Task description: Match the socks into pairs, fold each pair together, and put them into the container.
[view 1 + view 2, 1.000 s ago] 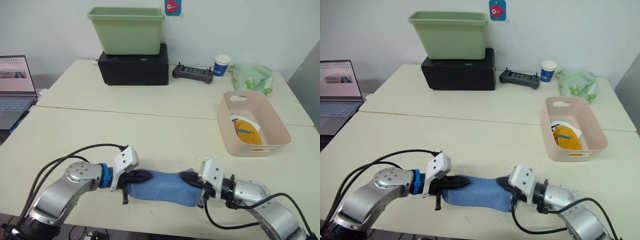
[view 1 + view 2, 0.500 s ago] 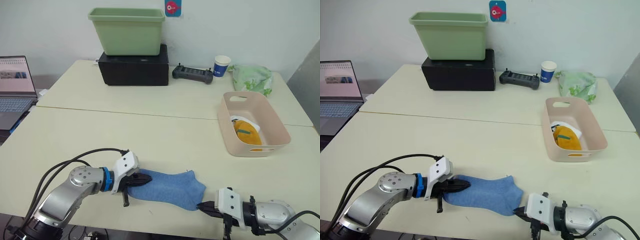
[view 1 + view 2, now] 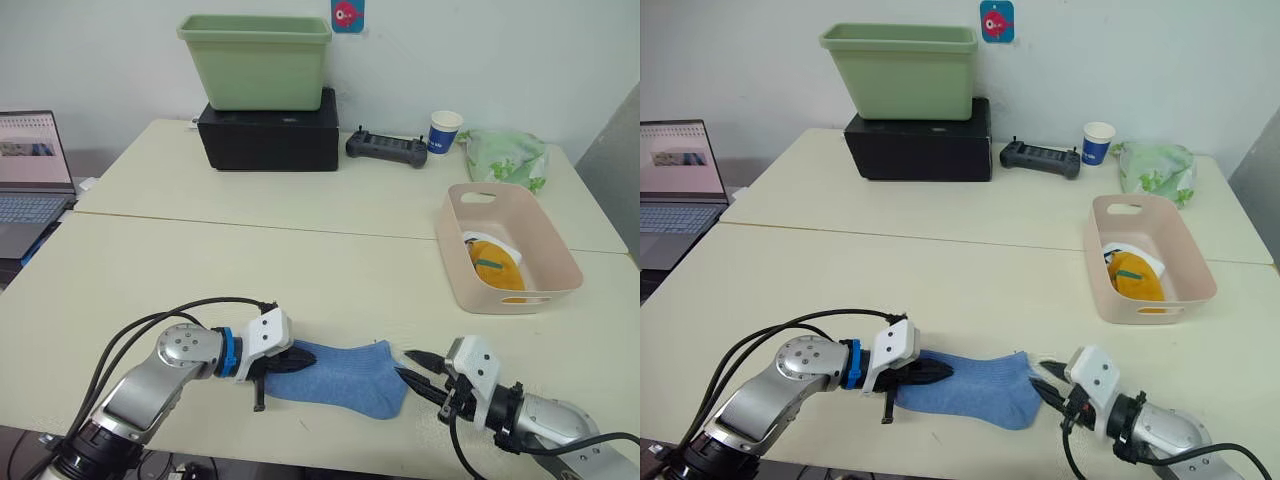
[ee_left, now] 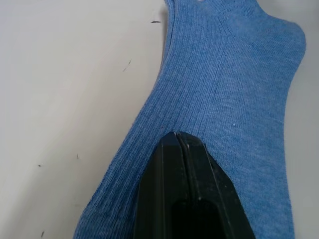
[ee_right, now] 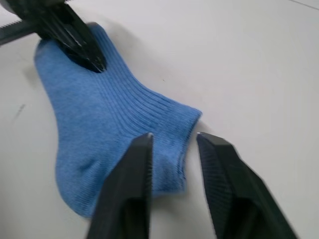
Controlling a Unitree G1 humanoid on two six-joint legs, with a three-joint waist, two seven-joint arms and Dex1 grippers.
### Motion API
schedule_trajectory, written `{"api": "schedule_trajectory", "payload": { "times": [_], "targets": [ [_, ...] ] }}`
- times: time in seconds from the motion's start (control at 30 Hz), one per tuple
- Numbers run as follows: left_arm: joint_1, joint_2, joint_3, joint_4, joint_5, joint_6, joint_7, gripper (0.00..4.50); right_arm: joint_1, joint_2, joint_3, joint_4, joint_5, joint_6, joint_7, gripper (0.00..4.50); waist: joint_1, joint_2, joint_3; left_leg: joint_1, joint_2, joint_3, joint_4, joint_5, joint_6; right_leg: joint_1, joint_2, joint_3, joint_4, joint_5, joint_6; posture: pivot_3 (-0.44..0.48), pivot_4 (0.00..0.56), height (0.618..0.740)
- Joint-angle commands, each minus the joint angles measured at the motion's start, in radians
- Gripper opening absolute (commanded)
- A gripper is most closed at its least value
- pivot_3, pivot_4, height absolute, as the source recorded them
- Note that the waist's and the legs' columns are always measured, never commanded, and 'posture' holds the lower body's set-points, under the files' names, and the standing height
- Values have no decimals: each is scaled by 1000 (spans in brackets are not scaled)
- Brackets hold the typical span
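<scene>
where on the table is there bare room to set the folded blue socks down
Bare stretches: the wide middle of the table between the black box and the blue socks, and the strip left of the pink tub. Crowded: the front edge, where the left hand and right hand flank the socks, and the back right corner by the cup.

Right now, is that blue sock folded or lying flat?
Flat: the blue sock lies spread lengthwise on the table, no fold visible.

Blue ribbed socks (image 3: 345,373), pale pink container (image 3: 548,258)
</scene>
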Motion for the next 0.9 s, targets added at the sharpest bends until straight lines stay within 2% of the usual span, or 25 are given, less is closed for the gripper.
{"api": "schedule_trajectory", "payload": {
  "times": [0.03,0.2,0.23,0.33,0.53,0.63,0.77,0.9],
  "targets": [
    [26,2,-23,21,37,-3,-1,0,-2,30,14,6,-12,19,-45,2977,0,1,-1,0,0,0,0,0,0,0,0,0,0,0,0,0,150,720],
    [24,-3,-17,27,32,0,2,0,13,28,95,33,-64,39,-56,2977,0,1,-1,0,0,0,0,0,0,0,0,0,0,0,0,0,150,720],
    [22,-5,-13,27,29,4,5,0,12,26,109,30,-72,40,-57,2787,-1,1,-1,0,0,0,0,0,0,0,0,0,0,0,0,0,150,720],
    [19,-14,4,22,14,20,14,0,13,17,135,13,-79,34,-44,2065,-1,1,-1,1,0,0,0,0,0,0,0,0,0,0,0,0,150,720],
    [-4,-8,43,-11,-55,55,-22,0,-2,24,93,7,-49,45,-43,22,-1,1,-1,0,0,0,0,0,0,0,0,0,0,0,0,0,150,720],
    [-26,-13,41,-29,-70,66,-37,0,-19,33,35,4,-7,69,-41,22,-1,1,-1,0,0,0,0,0,0,0,0,0,0,0,0,0,150,720],
    [-81,-71,-14,-23,-37,77,-11,0,-60,9,-76,-3,83,105,4,22,1,1,0,-1,0,0,0,0,0,0,0,0,0,0,0,0,150,720],
    [-112,-109,-72,21,17,49,-17,0,-89,-17,-110,-39,148,149,31,22,-2,1,0,-1,0,0,0,0,0,0,1,0,-1,0,0,0,150,720]
  ]
}}
